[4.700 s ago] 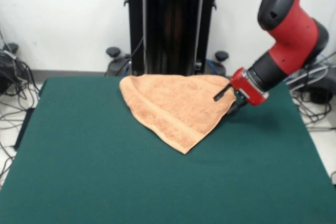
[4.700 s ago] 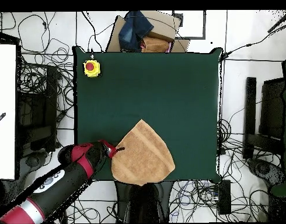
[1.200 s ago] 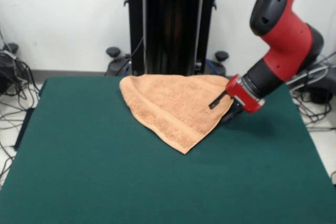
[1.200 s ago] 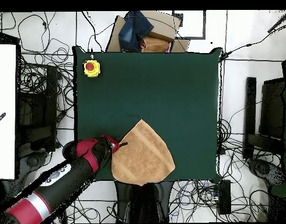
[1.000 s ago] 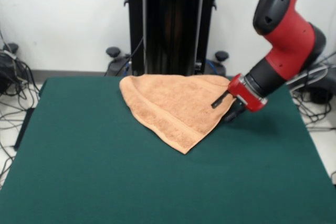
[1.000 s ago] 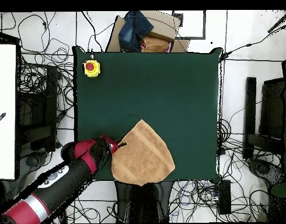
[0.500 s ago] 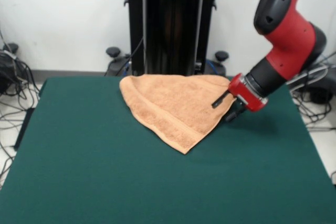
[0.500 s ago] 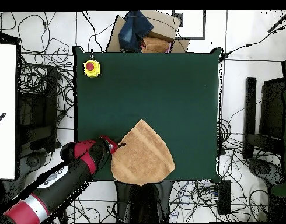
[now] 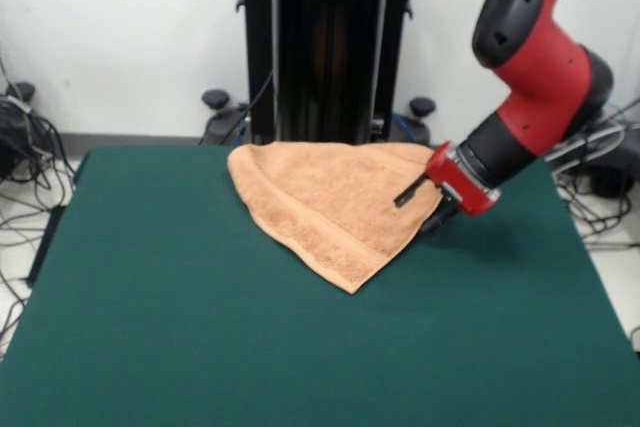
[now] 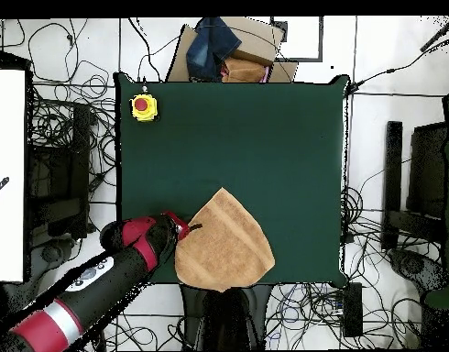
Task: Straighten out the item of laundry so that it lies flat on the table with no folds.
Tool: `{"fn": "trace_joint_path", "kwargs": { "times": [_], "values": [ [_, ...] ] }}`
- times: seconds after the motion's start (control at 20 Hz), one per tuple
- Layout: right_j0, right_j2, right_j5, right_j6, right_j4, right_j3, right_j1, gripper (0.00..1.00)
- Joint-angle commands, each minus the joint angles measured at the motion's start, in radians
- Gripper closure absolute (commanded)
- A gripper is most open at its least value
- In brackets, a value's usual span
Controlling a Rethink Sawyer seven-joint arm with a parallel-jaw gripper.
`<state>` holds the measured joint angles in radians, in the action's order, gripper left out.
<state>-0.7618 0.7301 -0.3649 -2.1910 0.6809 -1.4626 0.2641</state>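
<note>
Since the frame half a second back, your pincer (image 9: pixel 418 209) has slid a little further in over the towel's side edge, and the arm has leaned with it; the towel (image 9: pixel 335 202) itself has not shifted. The pincer's two black fingers stand apart, one above the cloth and the lower one down at the table (image 9: pixel 200 347) by the hem, straddling the edge without closing on it. By my reading, nothing of the straightening is done yet: the towel lies folded into a rounded wedge at the table's robot-side edge, its point aimed at the middle, and all unfolding remains. You cannot see the lower fingertip clearly, and the overhead view shows the red pincer (image 10: pixel 189 227) plainly at the towel's left side.
</note>
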Motion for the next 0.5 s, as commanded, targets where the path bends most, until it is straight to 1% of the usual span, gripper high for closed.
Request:
{"fn": "trace_joint_path", "kwargs": {
  "times": [0.05,0.3,0.5],
  "values": [
    [0.045,-0.181,-0.058,-0.193,-0.001,0.000,-0.013,0.00],
    [0.067,-0.209,-0.071,-0.179,-0.006,-0.008,-0.030,0.00],
    [0.062,-0.209,-0.060,-0.184,-0.010,-0.012,-0.031,0.00]
  ]
}}
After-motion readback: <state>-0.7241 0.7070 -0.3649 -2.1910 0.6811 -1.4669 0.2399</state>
